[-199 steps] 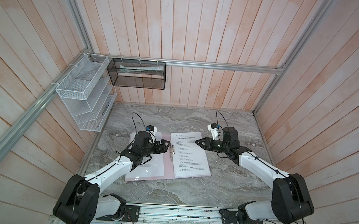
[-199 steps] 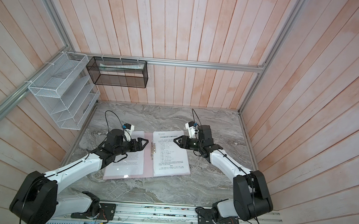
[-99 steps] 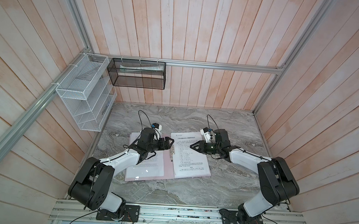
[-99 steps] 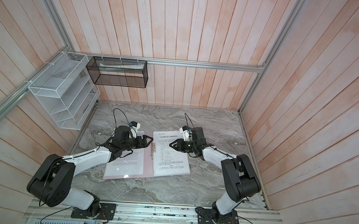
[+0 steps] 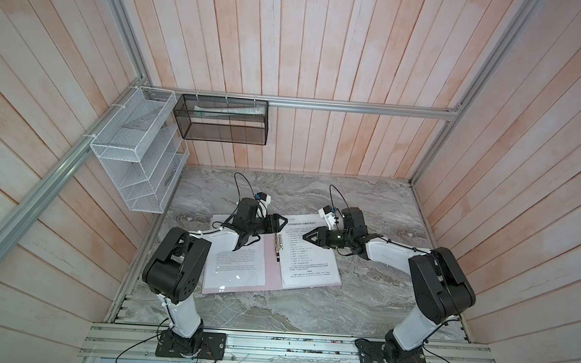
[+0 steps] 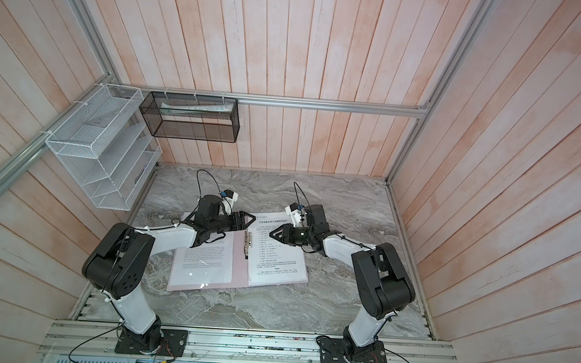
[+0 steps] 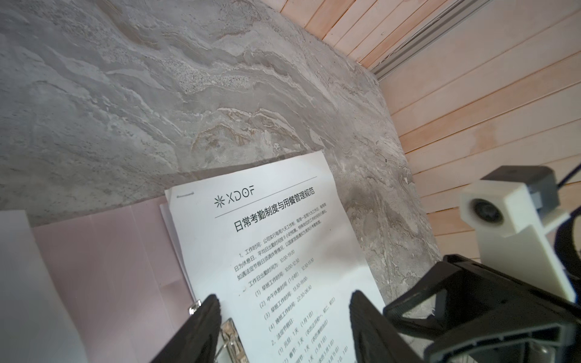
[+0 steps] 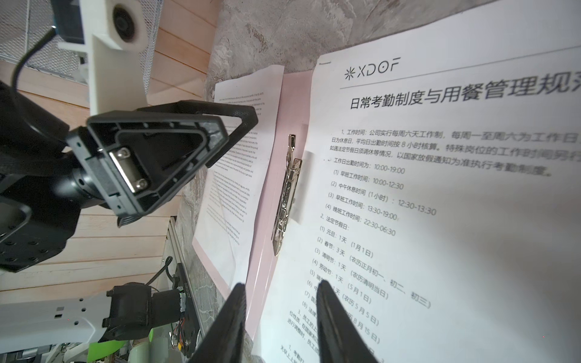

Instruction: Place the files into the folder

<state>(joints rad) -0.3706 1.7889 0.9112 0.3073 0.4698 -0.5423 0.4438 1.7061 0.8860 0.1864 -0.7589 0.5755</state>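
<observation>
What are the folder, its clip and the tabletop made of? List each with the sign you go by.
Folder: likely thin plastic or card; matte pale pink, with fold lines showing.
Clip: metal, by its shiny silver glint.
Tabletop: looks like grey veined stone, matte, though it may be only a printed finish.

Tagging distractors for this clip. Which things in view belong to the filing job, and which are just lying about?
Job:
the folder, pink, lying open; its metal clip; the files, white printed sheets on its right half; another sheet on its left half.

Not part of it:
white wire rack; black mesh basket with rolled papers inside.
</observation>
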